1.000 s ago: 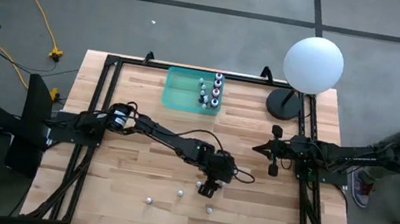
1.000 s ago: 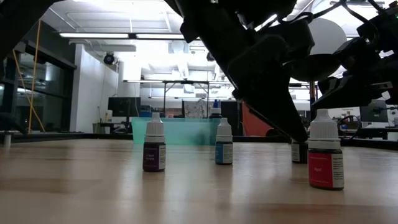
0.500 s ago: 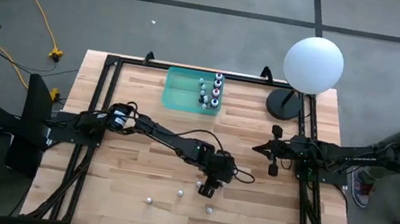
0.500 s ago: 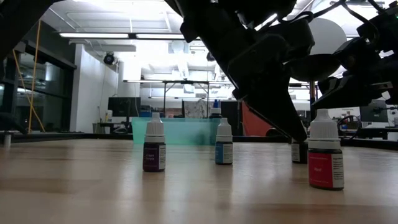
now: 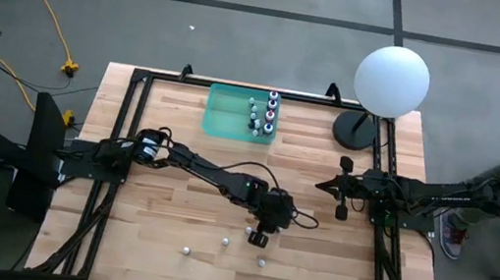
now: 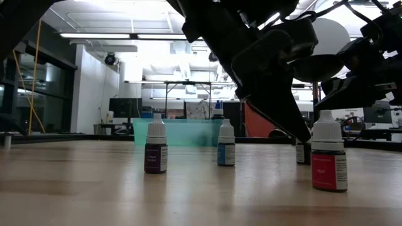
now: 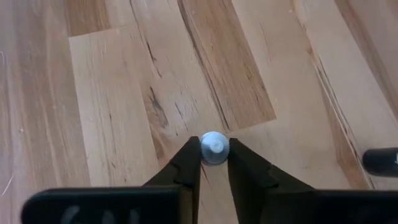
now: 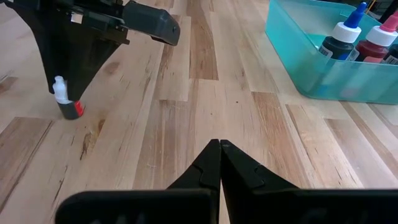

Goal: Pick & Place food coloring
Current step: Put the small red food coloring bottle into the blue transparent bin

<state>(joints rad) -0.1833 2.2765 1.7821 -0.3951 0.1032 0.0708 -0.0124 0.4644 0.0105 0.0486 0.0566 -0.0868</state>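
the wooden table (image 5: 163, 256) carries a teal bin (image 5: 227, 115) holding several food coloring bottles (image 5: 269, 113). well in front of that bin, the left gripper (image 7: 214, 163) clamps one white-capped bottle (image 7: 214, 149) standing on the wood. right of the bin, the right gripper (image 8: 219, 149) hangs closed, holding nothing.

The left gripper (image 6: 295, 129) hides most of a bottle (image 6: 303, 152) — its colour unreadable — in the low view.

2 black jointed arms (image 5: 197, 165), black cables, tapered matte black fingers (image 7: 186, 167).
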